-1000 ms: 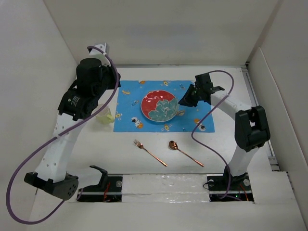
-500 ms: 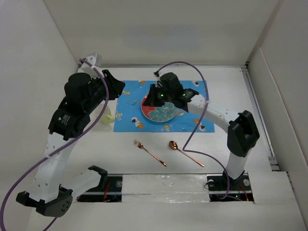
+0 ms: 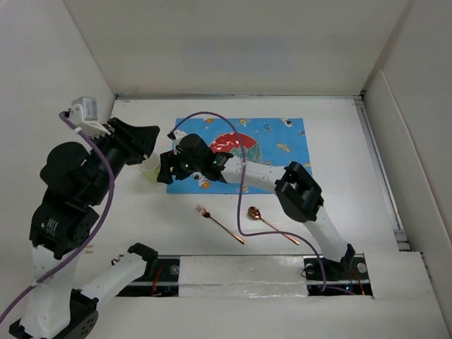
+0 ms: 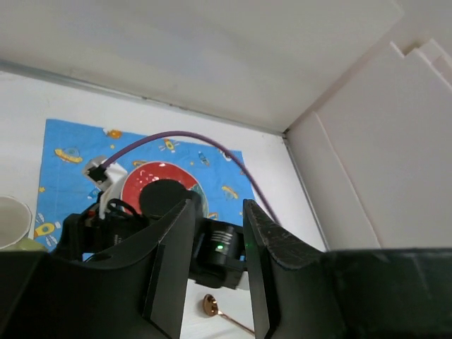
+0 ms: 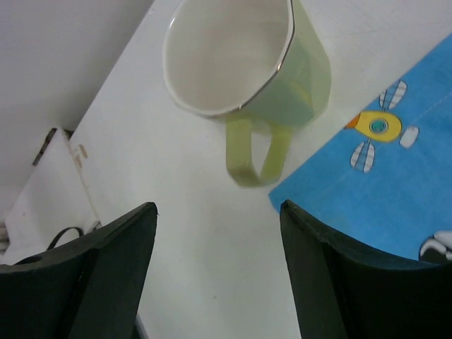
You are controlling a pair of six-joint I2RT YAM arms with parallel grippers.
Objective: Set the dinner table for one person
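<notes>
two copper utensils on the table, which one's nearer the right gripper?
The fork, the left one of the pair, with tines at its far end. The round-bowled spoon lies to its right, farther from the right gripper.

Lab test booth, plain white panel walls (image 3: 233, 42), robot arms (image 3: 304, 194) bolted to tabletop (image 3: 353, 176)

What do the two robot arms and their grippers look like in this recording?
The left arm and right arm are white tubes joined by bulky black housings, each trailing a purple cable. The left gripper and right gripper have matte black tapered fingers. A green light glows near the right wrist.
</notes>
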